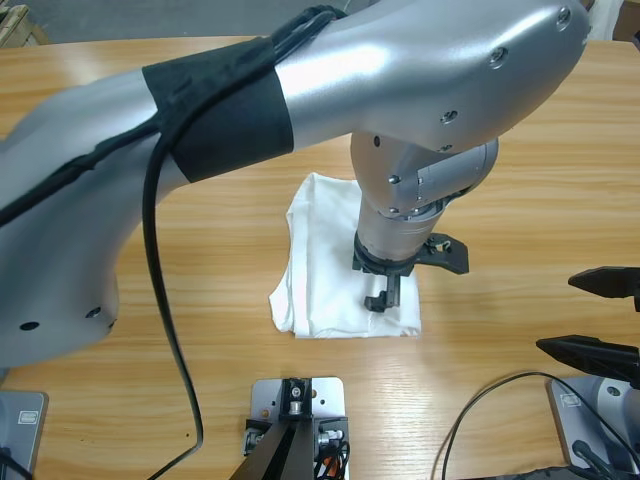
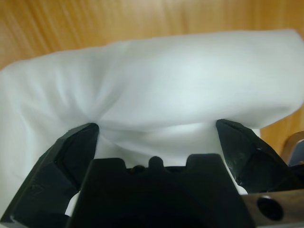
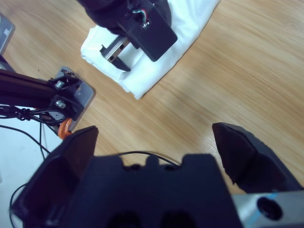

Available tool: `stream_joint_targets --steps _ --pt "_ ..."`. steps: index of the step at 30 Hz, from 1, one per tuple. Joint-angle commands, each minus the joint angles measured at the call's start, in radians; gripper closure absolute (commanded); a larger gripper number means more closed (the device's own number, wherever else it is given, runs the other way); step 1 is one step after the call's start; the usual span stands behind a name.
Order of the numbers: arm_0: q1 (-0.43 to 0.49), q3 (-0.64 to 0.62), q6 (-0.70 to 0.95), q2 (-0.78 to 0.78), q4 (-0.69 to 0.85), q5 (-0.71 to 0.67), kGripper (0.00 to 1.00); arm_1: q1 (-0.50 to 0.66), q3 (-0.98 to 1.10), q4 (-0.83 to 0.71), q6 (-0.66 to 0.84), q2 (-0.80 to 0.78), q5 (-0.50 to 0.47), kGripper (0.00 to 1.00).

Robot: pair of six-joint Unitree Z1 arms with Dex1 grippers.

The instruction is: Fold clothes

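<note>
**Left gripper down on the folded shirt, right gripper off to the side**

We see the shirt (image 1: 325, 262) lying folded into a compact white bundle near the middle of the table (image 1: 520, 180). Its folds show along the left edge, and the lower right corner lies flat on the wood.

Our left arm (image 1: 300, 90) sweeps in large from the left under the camera and bends down over the shirt. The left gripper (image 1: 388, 300) points down onto the lower right part of the bundle. In the left wrist view its jaws stand wide apart, with white cloth (image 2: 161, 85) filling the space between and ahead of them; the cloth bunches and creases toward the left jaw. We cannot tell whether the tips press on the fabric.

Our right gripper (image 1: 600, 315) sits at the right edge of the high view, well apart from the shirt, over bare wood. Its jaws are spread wide and hold nothing.
</note>
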Motion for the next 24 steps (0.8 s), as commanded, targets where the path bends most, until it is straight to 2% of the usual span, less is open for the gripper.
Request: stream_joint_targets --steps 1,8,18,24 --pt "0.146 -0.297 0.001 0.118 0.153 0.051 0.023 -0.014 0.014 0.000 -0.014 -0.002 0.008 0.000" --pt "0.345 -0.290 -0.116 0.108 0.157 0.084 0.023 -0.014 0.014 0.002 -0.014 -0.006 0.004 0.000" --pt "0.580 -0.192 -0.325 0.067 0.158 0.051 0.055 -0.050 0.011 -0.006 -0.027 0.023 0.008 0.000" --pt "0.726 -0.042 -0.409 -0.005 0.154 0.062 0.059 -0.052 0.011 -0.018 -0.033 0.046 0.010 0.000"
